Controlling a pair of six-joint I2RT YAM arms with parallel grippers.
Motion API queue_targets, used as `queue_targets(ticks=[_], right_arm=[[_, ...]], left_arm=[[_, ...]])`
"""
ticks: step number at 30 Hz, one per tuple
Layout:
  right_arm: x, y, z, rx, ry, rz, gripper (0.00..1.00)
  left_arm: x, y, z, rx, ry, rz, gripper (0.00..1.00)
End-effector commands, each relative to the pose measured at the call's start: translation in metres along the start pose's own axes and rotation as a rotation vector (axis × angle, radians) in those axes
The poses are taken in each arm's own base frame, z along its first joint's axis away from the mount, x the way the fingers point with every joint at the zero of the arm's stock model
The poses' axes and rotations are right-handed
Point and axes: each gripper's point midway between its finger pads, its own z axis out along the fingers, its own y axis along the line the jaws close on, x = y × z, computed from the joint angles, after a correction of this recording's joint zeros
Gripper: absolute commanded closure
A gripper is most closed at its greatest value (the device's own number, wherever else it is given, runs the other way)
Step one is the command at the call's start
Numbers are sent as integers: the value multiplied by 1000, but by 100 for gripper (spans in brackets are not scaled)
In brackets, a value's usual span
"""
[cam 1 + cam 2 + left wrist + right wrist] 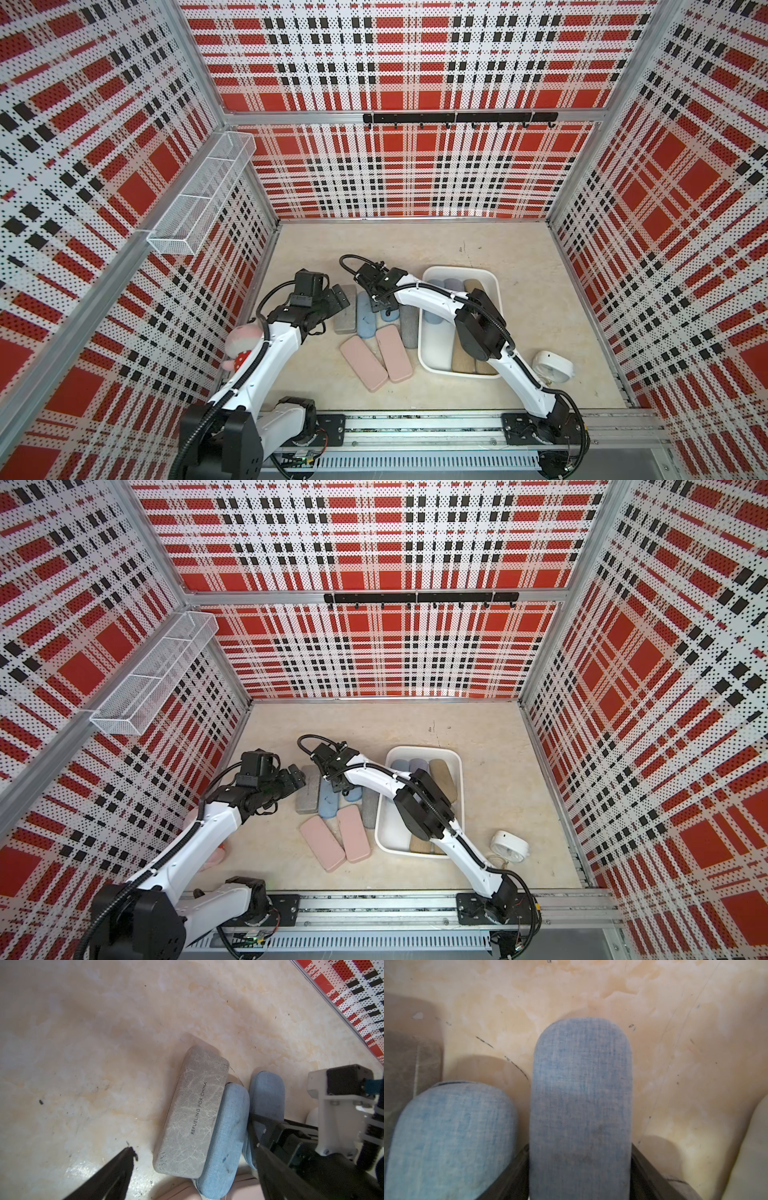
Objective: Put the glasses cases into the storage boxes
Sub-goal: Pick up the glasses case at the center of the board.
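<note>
Right gripper (579,1155) is closing on the sides of a darker blue case (581,1084), which runs out ahead from between its fingers. A lighter blue case (452,1136) lies just beside it, and the white tray (459,270), already holding several cases, sits near on its other side. Left gripper (194,1147) stands spread wide and holds nothing, with the grey case (193,1109) lying below and between its fingers

I'm noting the white tray (461,270) sitting on the counter (532,316), holding blue and tan cases (462,356). Lying just left of it:
- grey fabric case (409,330)
- darker blue case (581,1105), sitting between the right fingers (508,1180)
- light blue case (365,322)
- grey rectangular case (345,316)
- two flat pink cases (363,362)
</note>
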Motion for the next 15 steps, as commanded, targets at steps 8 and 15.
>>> queue_targets(ticks=[8,15], right_arm=[[-15,7,-11,-29,-39,-11,44],[-46,12,-62,-93,-140,32,45]], left_arm=[[1,-1,0,0,-4,-1,6],[-1,-5,-4,7,-19,0,6]])
